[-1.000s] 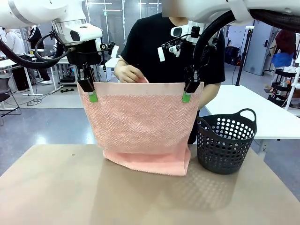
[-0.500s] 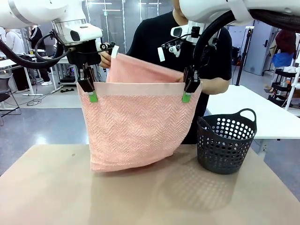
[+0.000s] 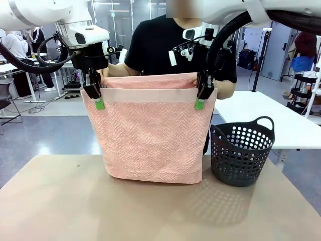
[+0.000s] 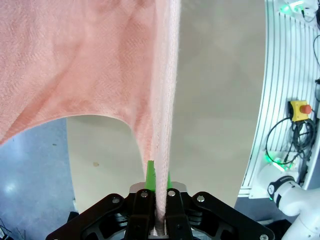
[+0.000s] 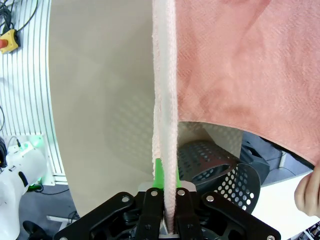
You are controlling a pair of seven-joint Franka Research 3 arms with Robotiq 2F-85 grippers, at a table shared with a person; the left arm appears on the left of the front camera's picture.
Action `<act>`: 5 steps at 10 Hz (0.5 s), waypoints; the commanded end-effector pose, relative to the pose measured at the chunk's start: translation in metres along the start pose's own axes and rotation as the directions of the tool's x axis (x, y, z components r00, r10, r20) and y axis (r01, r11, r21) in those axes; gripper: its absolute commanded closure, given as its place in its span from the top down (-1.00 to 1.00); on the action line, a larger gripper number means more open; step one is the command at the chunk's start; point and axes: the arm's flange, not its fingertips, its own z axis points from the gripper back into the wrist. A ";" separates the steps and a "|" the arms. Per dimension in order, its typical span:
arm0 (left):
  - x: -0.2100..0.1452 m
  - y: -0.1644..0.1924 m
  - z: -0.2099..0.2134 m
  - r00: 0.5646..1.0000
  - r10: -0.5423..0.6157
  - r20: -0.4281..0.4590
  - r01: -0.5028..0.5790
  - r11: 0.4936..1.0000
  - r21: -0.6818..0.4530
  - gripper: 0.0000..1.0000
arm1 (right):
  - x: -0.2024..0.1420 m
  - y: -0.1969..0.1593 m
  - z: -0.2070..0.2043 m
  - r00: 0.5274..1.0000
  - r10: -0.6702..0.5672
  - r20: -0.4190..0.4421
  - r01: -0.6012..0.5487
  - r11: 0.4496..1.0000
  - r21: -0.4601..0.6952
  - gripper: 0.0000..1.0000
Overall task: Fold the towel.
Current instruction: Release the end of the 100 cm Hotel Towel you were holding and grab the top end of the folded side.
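Note:
The salmon-pink towel (image 3: 150, 135) hangs doubled above the table, its smooth band along the top. My left gripper (image 3: 98, 102) is shut on the top left corner, and my right gripper (image 3: 200, 103) is shut on the top right corner. Behind the front layer, the person's hands (image 3: 224, 89) hold the other end level with the band. In the left wrist view the towel edge (image 4: 162, 130) runs straight up from my shut fingers (image 4: 158, 210). The right wrist view shows the towel edge (image 5: 164, 120) clamped between green pads (image 5: 158, 175), the person's hand (image 5: 307, 192) at the right edge.
A dark perforated basket (image 3: 242, 150) stands on the table (image 3: 60, 201) to the right of the towel, close to its lower corner. The person stands right behind the towel. A white table (image 3: 271, 120) lies beyond at the right.
The person has lifted the towel's lower end up behind the front layer, to the level of the band. The fold at the bottom hangs straighter. Both grippers have stayed in place.

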 end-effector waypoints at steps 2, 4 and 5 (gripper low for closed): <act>-0.001 0.000 0.001 1.000 -0.003 -0.001 0.003 1.000 0.000 -1.00 | -0.001 0.000 0.000 1.000 -0.002 -0.001 0.002 1.000 0.001 -1.00; -0.001 0.000 0.001 1.000 -0.003 -0.001 0.003 1.000 0.000 -1.00 | -0.001 0.000 0.000 1.000 -0.002 -0.001 0.002 1.000 0.001 -1.00; -0.001 0.000 0.001 1.000 -0.003 -0.001 0.003 1.000 0.000 -1.00 | -0.001 0.000 0.000 1.000 -0.002 -0.001 0.002 1.000 0.001 -1.00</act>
